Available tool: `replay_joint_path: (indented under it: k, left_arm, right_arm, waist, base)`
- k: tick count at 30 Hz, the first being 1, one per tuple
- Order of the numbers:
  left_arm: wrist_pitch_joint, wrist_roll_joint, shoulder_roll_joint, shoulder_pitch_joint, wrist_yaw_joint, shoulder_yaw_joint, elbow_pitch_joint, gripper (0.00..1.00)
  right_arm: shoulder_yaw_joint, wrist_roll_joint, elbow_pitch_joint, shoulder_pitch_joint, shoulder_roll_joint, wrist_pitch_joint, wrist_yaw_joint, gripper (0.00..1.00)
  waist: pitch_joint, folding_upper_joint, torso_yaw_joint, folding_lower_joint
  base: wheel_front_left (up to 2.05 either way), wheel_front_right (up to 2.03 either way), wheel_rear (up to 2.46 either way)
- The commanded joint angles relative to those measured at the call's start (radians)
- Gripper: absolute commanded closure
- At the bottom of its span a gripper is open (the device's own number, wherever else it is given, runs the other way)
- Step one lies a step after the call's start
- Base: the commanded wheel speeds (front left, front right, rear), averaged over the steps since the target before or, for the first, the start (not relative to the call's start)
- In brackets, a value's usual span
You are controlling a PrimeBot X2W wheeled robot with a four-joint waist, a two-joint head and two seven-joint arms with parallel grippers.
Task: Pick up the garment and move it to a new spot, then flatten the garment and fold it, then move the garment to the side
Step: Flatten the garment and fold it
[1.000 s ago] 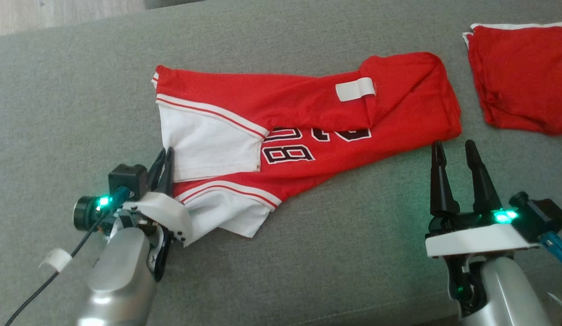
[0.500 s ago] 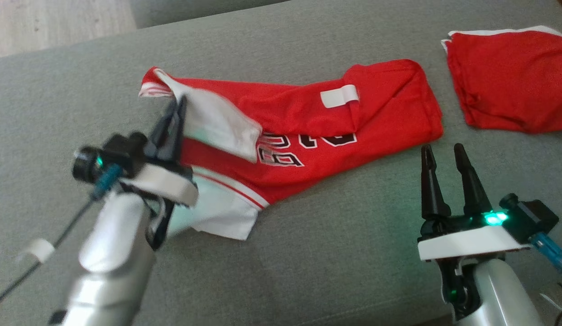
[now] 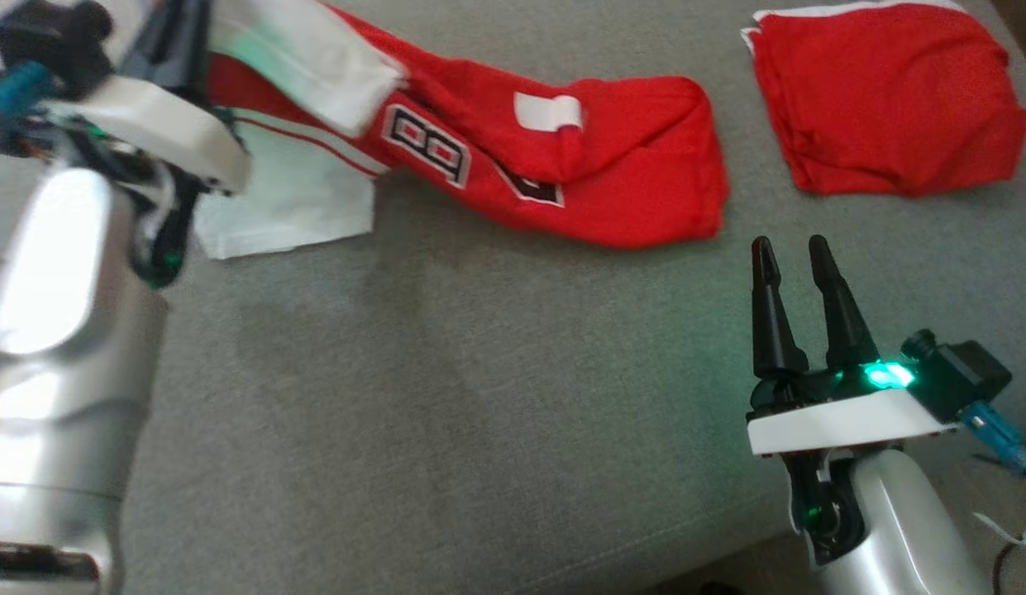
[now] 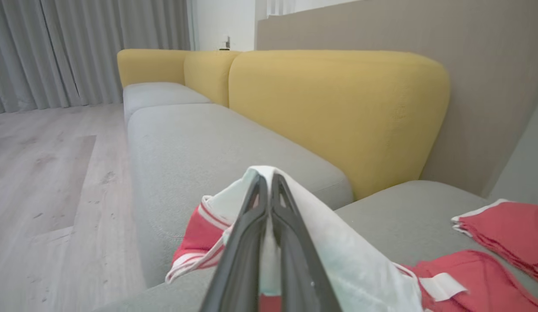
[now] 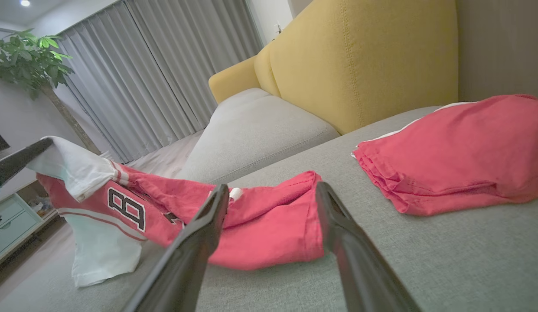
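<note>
Closest to me, my right gripper (image 3: 789, 244) hovers over the grey woven sofa seat (image 3: 479, 397) with its two dark fingers spread apart and nothing between them. It is near the bunched red end of the garment but not touching it.

Just beyond lies the red-and-white mesh sports jersey with a black, white-outlined letter B (image 3: 612, 165). Its red end rests crumpled on the seat, while its white-panelled end is lifted off the cushion to my left. There my left gripper (image 4: 267, 177) has its fingers pinched tight on a fold of the white fabric, which drapes over both sides of them.

I judge this jersey to be light, limp and a little slick. Held at one point it hangs like a rope and bunches, and a thin pinch could slip. For flattening I would want a second hold on a seamed edge, a hem corner or the striped trim, where the cloth is thicker and less likely to slide.

Further to the right, well apart from the jersey, a folded red cloth pile with a white edge (image 3: 885, 107) sits on the same seat. Behind it rises the mustard-yellow back cushion (image 4: 338, 108), and past the sofa I see pale wooden floor (image 4: 43, 164) and grey curtains (image 5: 164, 78).
</note>
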Motion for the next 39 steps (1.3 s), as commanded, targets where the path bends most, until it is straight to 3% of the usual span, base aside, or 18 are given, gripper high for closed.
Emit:
replay_joint_path:
  k: [1,8,10,12,13,14,15,21,27,39]
  left_arm:
    - [0.027,0.008,0.067,-0.069,0.000,0.043,-0.008,1.00]
    - [0.054,0.010,0.081,-0.075,0.009,0.034,0.058,1.00]
    - [0.041,0.015,0.082,-0.076,0.017,0.032,0.081,0.75]
    - [0.020,0.018,0.082,-0.086,0.028,0.036,0.108,0.64]
    - [0.007,0.020,0.083,-0.093,0.031,0.037,0.124,0.53]
    - [-0.007,0.023,0.084,-0.101,0.035,0.038,0.141,0.05]
    - [-0.023,0.025,0.084,-0.111,0.040,0.040,0.158,0.00]
    - [-0.146,0.049,0.090,-0.149,0.054,0.036,0.237,0.00]
    - [-0.235,0.061,0.080,-0.092,0.046,0.014,0.236,0.00]
    - [-0.274,0.035,0.008,0.319,0.101,0.019,-0.057,0.00]
  right_arm:
    - [0.025,0.016,-0.033,-0.025,-0.003,-0.009,-0.001,0.00]
    - [0.021,0.026,-0.034,-0.028,-0.003,-0.009,-0.001,0.00]
    - [0.031,0.023,-0.034,-0.032,-0.003,-0.009,-0.001,0.00]
    - [0.041,0.020,-0.036,-0.038,-0.003,-0.009,-0.001,0.00]
    - [0.044,0.019,-0.037,-0.040,-0.003,-0.009,-0.001,0.00]
    - [0.046,0.018,-0.039,-0.042,-0.003,-0.009,-0.001,0.00]
    - [0.048,0.018,-0.040,-0.043,-0.003,-0.009,-0.001,0.00]
    - [0.046,0.008,-0.037,-0.043,-0.003,-0.009,-0.001,0.00]
    - [0.030,-0.021,-0.029,-0.030,-0.003,-0.009,-0.001,0.00]
    - [-0.018,-0.071,-0.021,0.002,-0.003,-0.009,-0.001,0.00]
  waist:
    - [0.023,0.0000,-0.031,-0.0002]
    - [0.039,0.0000,-0.043,-0.0002]
    - [0.046,0.0000,-0.044,-0.0002]
    - [0.055,0.0000,-0.047,-0.0002]
    - [0.059,0.0000,-0.048,-0.0002]
    - [0.063,0.0000,-0.048,-0.0002]
    - [0.067,0.0000,-0.049,-0.0002]
    - [0.064,0.0000,-0.039,-0.0002]
    - [0.012,0.0000,0.013,-0.0002]
    - [-0.071,0.0000,0.135,-0.0002]
  base:
    - [0.00,0.00,0.00]
    - [0.00,0.00,0.00]
    - [0.00,0.00,0.00]
    - [0.00,0.00,0.00]
    - [0.00,0.00,0.00]
    - [0.00,0.00,0.00]
    - [0.00,0.00,0.00]
    - [0.00,0.00,0.00]
    - [0.00,0.00,0.00]
    - [0.00,0.00,0.00]
